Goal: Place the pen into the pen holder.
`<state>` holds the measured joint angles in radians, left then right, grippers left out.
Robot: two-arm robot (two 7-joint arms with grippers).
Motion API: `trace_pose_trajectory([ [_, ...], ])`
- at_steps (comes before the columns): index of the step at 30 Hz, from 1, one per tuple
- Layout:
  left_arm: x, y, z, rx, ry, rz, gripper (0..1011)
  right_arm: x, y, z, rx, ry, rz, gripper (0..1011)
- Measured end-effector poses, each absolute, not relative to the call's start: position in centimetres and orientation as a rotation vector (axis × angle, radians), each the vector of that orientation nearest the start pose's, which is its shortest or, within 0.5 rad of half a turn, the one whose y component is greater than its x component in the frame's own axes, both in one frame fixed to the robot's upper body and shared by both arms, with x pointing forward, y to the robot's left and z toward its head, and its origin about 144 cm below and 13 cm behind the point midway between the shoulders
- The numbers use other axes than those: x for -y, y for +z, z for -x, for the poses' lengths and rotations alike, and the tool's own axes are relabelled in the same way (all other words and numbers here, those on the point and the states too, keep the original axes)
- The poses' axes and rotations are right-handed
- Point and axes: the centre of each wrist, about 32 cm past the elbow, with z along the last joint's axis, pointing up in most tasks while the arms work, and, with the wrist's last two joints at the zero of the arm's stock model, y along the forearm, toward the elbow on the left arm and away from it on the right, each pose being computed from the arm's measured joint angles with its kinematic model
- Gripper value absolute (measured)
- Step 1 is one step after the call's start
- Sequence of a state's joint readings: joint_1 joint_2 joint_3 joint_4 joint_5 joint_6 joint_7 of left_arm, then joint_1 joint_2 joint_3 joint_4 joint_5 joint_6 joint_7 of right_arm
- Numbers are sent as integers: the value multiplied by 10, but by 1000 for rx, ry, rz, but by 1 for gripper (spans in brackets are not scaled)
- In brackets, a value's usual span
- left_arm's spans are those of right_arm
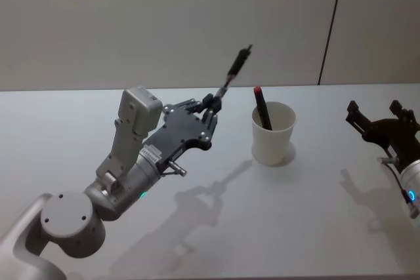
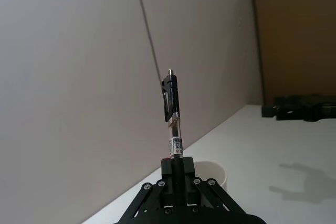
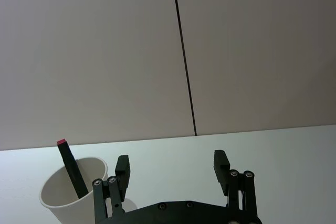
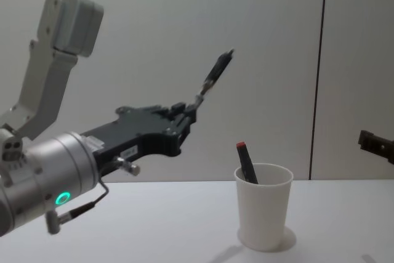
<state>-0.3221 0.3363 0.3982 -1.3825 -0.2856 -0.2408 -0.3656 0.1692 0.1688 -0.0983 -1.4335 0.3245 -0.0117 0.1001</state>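
Note:
My left gripper point(image 1: 211, 104) point(image 4: 189, 108) point(image 2: 177, 165) is raised above the table, shut on the lower end of a black pen point(image 1: 234, 69) point(image 4: 213, 75) point(image 2: 171, 108). The pen points up and toward the wall, left of and higher than the pen holder point(image 1: 272, 134) point(image 4: 263, 206) point(image 3: 68, 188), a white paper cup standing upright on the table. In the left wrist view the cup's rim point(image 2: 212, 171) shows just behind the fingers. A black pen with a red cap point(image 1: 262, 107) point(image 4: 246, 162) point(image 3: 71, 167) leans inside the cup. My right gripper point(image 1: 375, 116) point(image 3: 171, 165) rests open at the table's right side.
The white table point(image 1: 295, 214) stretches around the cup, with a plain wall close behind. A brown board point(image 2: 296, 35) stands at the far side in the left wrist view.

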Motion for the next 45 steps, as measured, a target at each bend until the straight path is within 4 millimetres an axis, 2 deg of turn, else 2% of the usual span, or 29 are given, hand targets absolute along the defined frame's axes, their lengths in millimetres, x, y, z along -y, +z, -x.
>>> trace_pose_trajectory([
  [15,-218,1178,-557,371,687,139,130,253,1157,-507,-85,-1395,-132,1002],
  [29,-213,1179,-566,404,621,154,130,256,1159,-503,-83,-1342,-140,1002],
  [45,-211,1180,-569,416,598,160,130,259,1173,-480,-120,-1141,-175,1002],
])
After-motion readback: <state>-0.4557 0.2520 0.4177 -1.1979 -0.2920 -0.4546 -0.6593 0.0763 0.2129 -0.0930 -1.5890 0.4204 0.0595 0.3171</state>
